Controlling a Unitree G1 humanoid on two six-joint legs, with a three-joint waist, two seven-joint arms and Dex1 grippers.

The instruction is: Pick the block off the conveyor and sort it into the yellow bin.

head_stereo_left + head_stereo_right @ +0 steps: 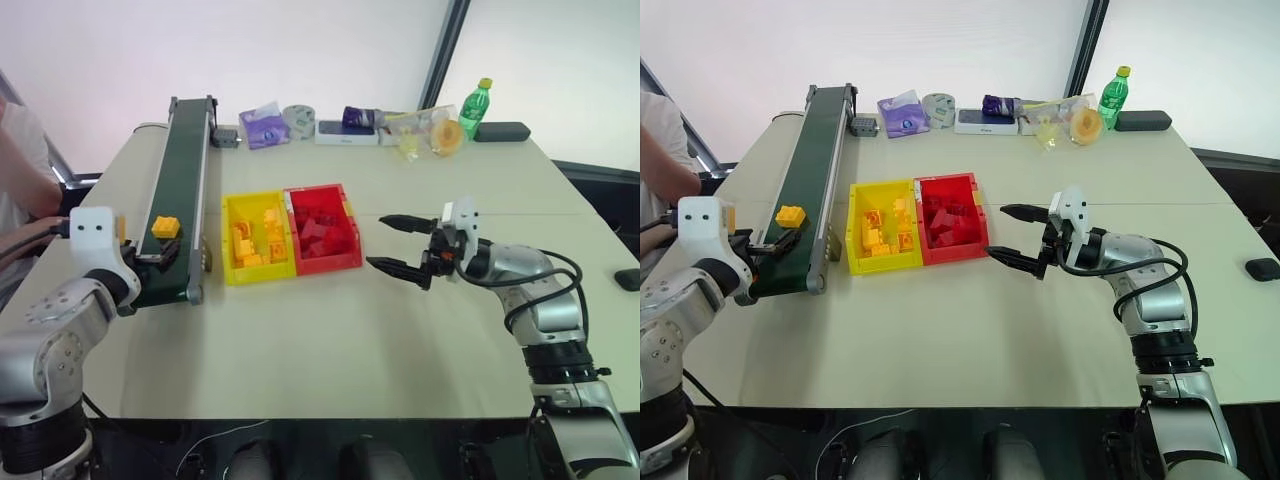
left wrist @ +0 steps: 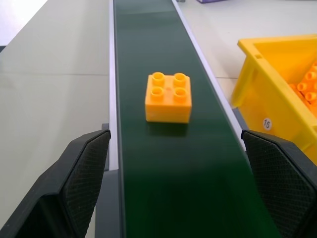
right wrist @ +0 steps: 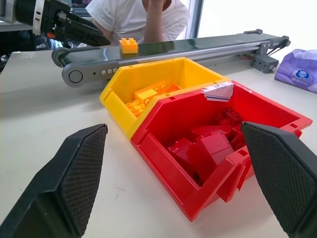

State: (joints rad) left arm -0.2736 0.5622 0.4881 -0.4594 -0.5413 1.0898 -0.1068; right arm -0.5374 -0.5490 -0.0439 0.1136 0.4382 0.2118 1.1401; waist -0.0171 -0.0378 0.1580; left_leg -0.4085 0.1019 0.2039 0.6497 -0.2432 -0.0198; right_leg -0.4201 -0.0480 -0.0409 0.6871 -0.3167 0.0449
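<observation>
So: beige counter carries everything. Conveyor runs along its left side, dark green belt in a grey frame, far longer than the bins. Just right of its near end sit the yellow bin and the red bin, side by side with walls touching, yellow one nearer the belt. Yellow bin holds a pile of yellow bricks; red bin holds dark red bricks.

Right gripper hovers over the counter just right of the red bin, pointing at it, fingers spread wide, holding nothing. Left gripper sits at the near end of the conveyor, fingers wide open either side of the belt, also empty.

Block rests studs-up on the belt near that end, a little ahead of the left fingers, not touched by them. It's level with the yellow bin, apart from it across the frame rail.

Along the far edge of the counter: purple pouch, tape roll, green bottle. A person's arm shows at the left edge.
</observation>
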